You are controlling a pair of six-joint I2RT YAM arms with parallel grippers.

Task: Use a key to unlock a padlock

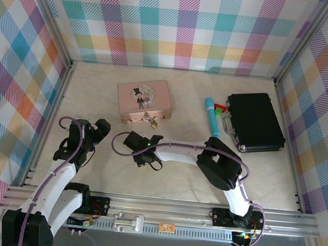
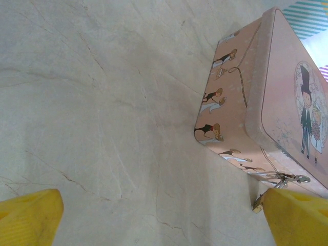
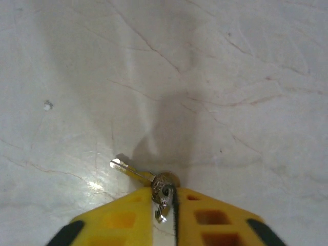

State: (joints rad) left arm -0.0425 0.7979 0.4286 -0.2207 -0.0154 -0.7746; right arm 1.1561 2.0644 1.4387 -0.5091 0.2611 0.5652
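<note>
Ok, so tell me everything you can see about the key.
The key is very small and thin, silvery metal with a yellowish glint along the blade. Its rounded head, with what looks like a small metal ring through it, is pinched between the yellow fingers of the shut right gripper. The blade sticks out ahead and to the left in the wrist view, close over the pale marbled table, casting a shadow there. Whether the tip touches the table is unclear.
</note>
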